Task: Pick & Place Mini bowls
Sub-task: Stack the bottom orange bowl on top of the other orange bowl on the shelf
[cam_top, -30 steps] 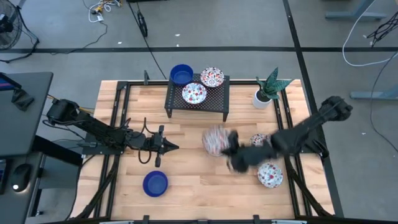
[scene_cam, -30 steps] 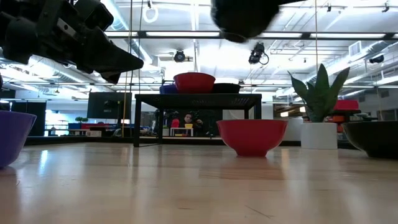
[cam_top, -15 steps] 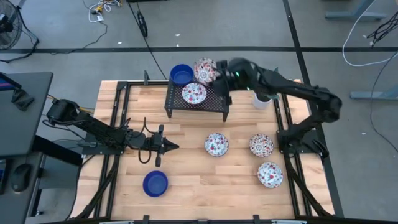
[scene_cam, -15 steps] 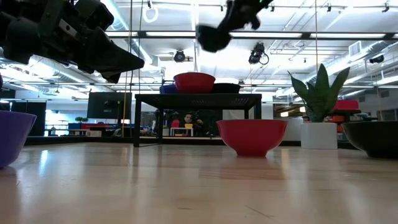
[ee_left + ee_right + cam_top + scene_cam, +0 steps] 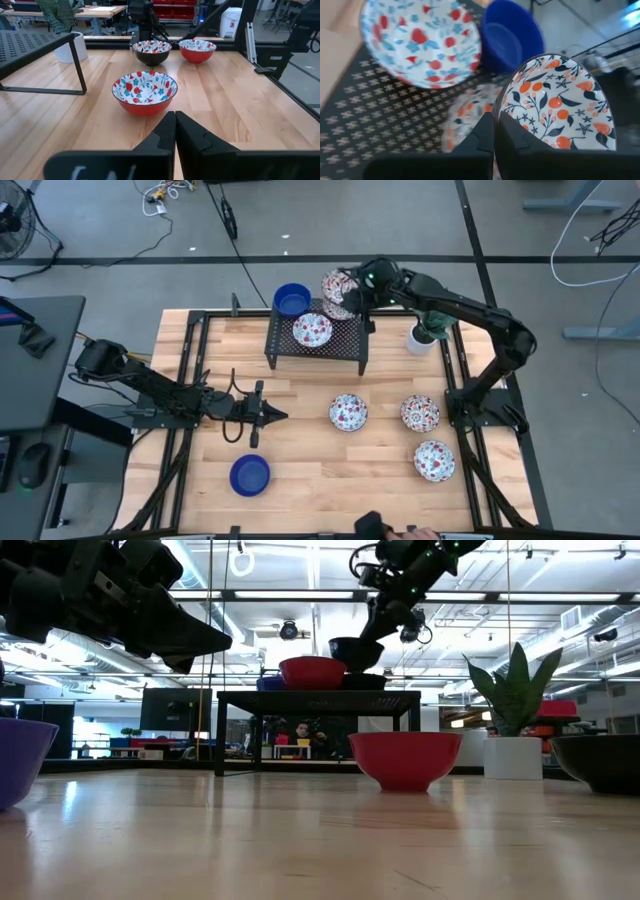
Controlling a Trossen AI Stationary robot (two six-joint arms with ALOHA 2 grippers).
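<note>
My right gripper is shut on a mini bowl, dark outside with an orange-and-navy pattern inside, just above the far right corner of the black rack. A blurred floral bowl sits on the rack beneath it. A blue bowl and a floral bowl also stand on the rack. Three floral bowls and a blue bowl rest on the table. My left gripper hovers shut over the table's left half. My right gripper pinches the patterned bowl by its rim between the two fingers. The fingers slant down from the table's right side. The bowl is lifted clear and tilted a little, its inside facing mostly up, hanging just over the bowl on the rack.
A white pot with a green plant stands right of the rack, under my right arm. Black frame rails run along the table's sides. A person's hand shows at the near edge. Bare wood lies between the rack and the table's bowls.
My right gripper has carried the patterned bowl from above the table's middle toward the far edge, over the rack, then come down toward the rack's far right corner. The bowl has stayed in the hold and now sits tilted.
</note>
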